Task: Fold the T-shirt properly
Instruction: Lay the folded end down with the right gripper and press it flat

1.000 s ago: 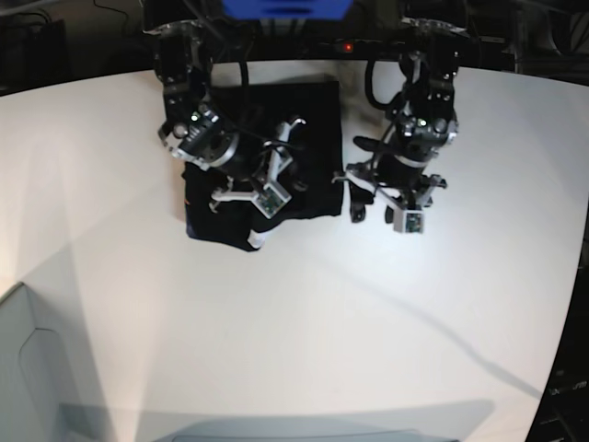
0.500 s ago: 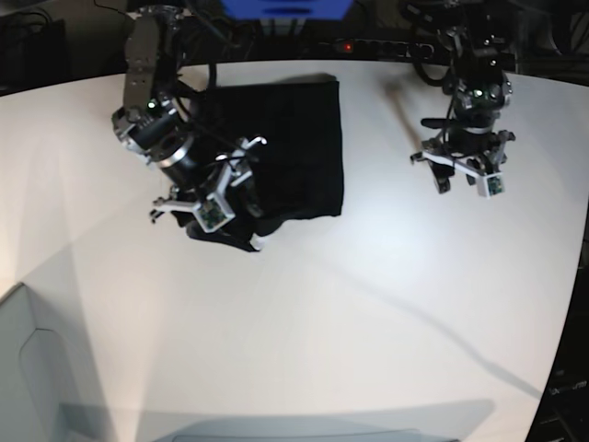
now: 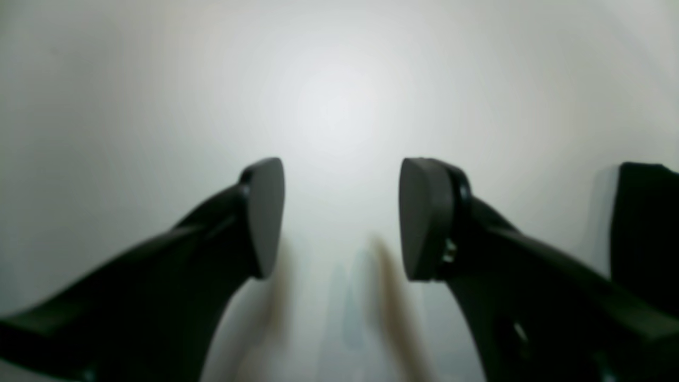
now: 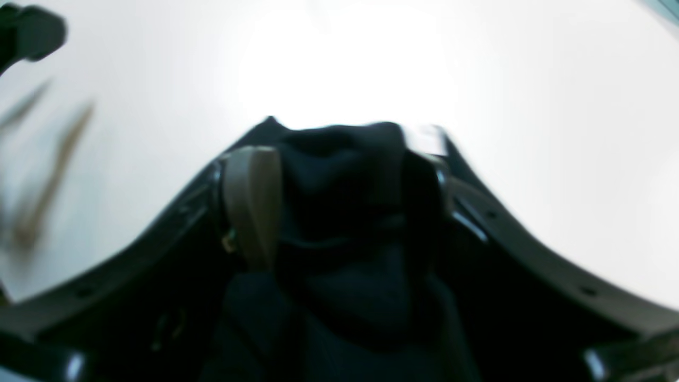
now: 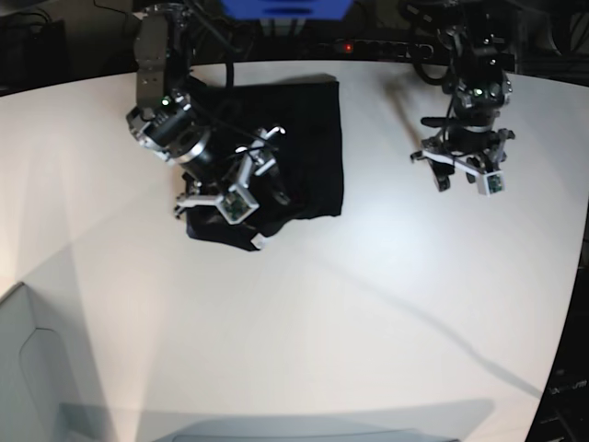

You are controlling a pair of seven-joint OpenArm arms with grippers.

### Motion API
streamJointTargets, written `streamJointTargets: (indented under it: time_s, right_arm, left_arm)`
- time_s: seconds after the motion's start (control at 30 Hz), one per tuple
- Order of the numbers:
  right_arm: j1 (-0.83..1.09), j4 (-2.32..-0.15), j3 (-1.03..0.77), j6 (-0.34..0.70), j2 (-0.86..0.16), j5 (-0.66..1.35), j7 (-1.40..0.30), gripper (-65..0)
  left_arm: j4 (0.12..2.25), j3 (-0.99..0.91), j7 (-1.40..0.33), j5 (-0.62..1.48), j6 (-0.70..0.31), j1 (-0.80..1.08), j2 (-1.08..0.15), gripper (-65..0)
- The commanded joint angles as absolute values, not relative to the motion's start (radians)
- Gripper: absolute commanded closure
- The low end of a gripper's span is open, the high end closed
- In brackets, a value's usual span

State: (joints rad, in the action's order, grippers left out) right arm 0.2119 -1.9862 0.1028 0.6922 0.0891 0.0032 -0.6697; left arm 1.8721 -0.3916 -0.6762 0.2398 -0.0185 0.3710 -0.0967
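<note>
The black T-shirt (image 5: 308, 120) lies folded into a rough rectangle at the back of the white table (image 5: 322, 313), with a small white tag (image 5: 260, 241) at its near corner. My right gripper (image 5: 258, 189) hangs over the shirt's near left part. In the right wrist view its fingers (image 4: 252, 207) stand apart, with bunched black T-shirt cloth (image 4: 339, 175) between them. My left gripper (image 5: 458, 177) hovers over bare table well to the right of the shirt. It is open (image 3: 342, 217) with nothing between its pads.
A grey bin corner (image 5: 18, 368) sits at the near left. A blue object (image 5: 285, 7) and a power strip with cables (image 5: 386, 44) line the back edge. The table's curved right edge (image 5: 566, 313) drops off to dark floor.
My left arm swung right, away from the shirt's edge, then held still. My right gripper shifted left and back again over the shirt's near corner, and its jaws have widened.
</note>
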Motion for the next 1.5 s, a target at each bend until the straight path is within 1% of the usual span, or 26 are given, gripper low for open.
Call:
streamJointTargets:
  time_s: [0.0,0.23,0.37,0.43,0.57,0.6,0.63,0.8,0.93,1.0,1.1,1.23,1.3,1.37,1.47]
  right_arm:
    - [0.199,-2.0,0.114,0.698,0.096,0.021,-0.639,-36.9]
    - [0.151,-1.903,0.125,0.698,0.111,0.021,-0.638,-36.6]
    - [0.147,-1.87,0.131,0.698,0.111,0.021,-0.631,-32.6]
    - [0.133,-1.865,0.133,0.698,0.111,0.021,-0.634,-26.5]
    - [0.11,-1.854,0.133,0.698,0.125,0.021,-0.639,-9.4]
    - [0.104,-1.854,0.134,0.698,0.131,0.018,-0.639,-6.2]
    - [0.102,-1.854,0.134,0.698,0.134,0.016,-0.639,-4.9]
    - [0.104,-1.863,0.17,0.698,0.143,0.016,-0.639,-5.3]
    - [0.124,-1.876,0.257,0.698,0.14,0.016,-0.639,-5.6]
    - [0.145,-1.894,0.298,0.698,0.124,0.016,-0.639,-6.6]
    - [0.166,-1.928,0.341,0.698,0.087,0.016,-0.638,-13.8]
    - [0.168,-1.988,0.334,0.698,0.015,0.015,-0.636,-28.1]
    - [0.166,-2.002,0.291,0.698,-0.018,0.021,-0.631,-33.7]
    - [0.165,-2.003,0.243,0.698,-0.025,0.021,-0.631,-36.5]
    - [0.165,-2.003,0.153,0.698,-0.024,0.021,-0.631,-37.5]
  left_arm:
    - [1.89,-0.397,-0.651,0.243,-0.021,0.377,-0.102,-33.7]
    - [1.893,-0.398,-0.644,0.243,-0.021,0.4,-0.104,-33.7]
    - [1.897,-0.398,-0.644,0.243,-0.021,0.412,-0.104,-33.7]
    - [1.899,-0.398,-0.644,0.243,-0.021,0.412,-0.104,-33.7]
    - [1.9,-0.4,-0.644,0.243,-0.021,0.414,-0.104,-33.7]
    - [1.9,-0.4,-0.644,0.243,-0.021,0.414,-0.104,-33.7]
    - [1.9,-0.401,-0.644,0.243,-0.021,0.414,-0.104,-33.7]
    - [1.9,-0.426,-0.644,0.243,-0.021,0.412,-0.097,-33.7]
    - [1.9,-0.426,-0.644,0.243,-0.021,0.412,-0.097,-33.7]
    - [1.9,-0.426,-0.644,0.243,-0.021,0.412,-0.097,-33.7]
    - [1.899,-0.426,-0.644,0.243,-0.021,0.412,-0.099,-33.7]
    - [1.9,-0.426,-0.644,0.243,-0.021,0.412,-0.099,-33.7]
    - [1.899,-0.426,-0.644,0.243,-0.021,0.412,-0.101,-33.7]
    - [1.9,-0.426,-0.644,0.243,-0.021,0.412,-0.099,-33.7]
    - [1.9,-0.424,-0.644,0.243,-0.021,0.409,-0.099,-33.7]
